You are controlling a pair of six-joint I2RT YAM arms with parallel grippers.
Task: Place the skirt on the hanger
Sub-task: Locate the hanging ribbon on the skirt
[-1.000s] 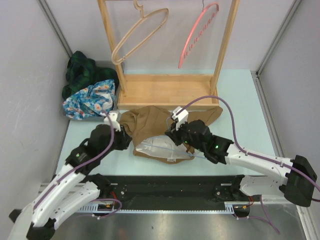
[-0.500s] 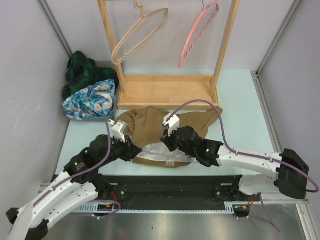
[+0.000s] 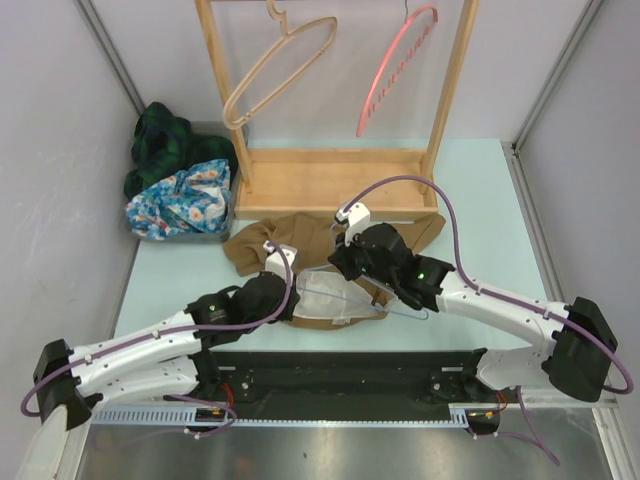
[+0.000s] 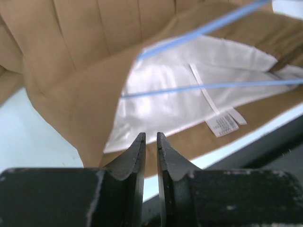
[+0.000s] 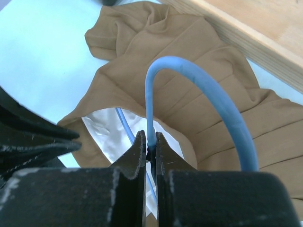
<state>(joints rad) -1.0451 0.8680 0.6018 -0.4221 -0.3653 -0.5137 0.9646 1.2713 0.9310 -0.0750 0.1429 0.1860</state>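
Note:
The brown skirt (image 3: 262, 247) with a white lining (image 3: 330, 296) lies crumpled on the table in front of the wooden rack. My right gripper (image 3: 337, 268) is shut on the neck of a blue wire hanger (image 5: 222, 113), just below its hook. The hanger's arms (image 4: 203, 86) reach into the skirt's open waist over the lining (image 4: 180, 94). My left gripper (image 4: 151, 136) hovers at the left end of the waist opening. Its jaws stand a narrow slit apart, with nothing between them. In the right wrist view the skirt (image 5: 165, 52) spreads behind my right gripper (image 5: 150, 137).
The wooden rack (image 3: 330, 180) stands at the back, with a beige hanger (image 3: 275, 70) and a pink hanger (image 3: 395, 70) on its bar. A heap of patterned clothes (image 3: 175, 185) lies at the back left. A black rail (image 3: 340, 370) runs along the near table edge.
My left arm has swung right, from the skirt's left edge to the left end of the waist opening, its jaws narrowing. My right gripper, still holding the hanger, shifted left and then back.

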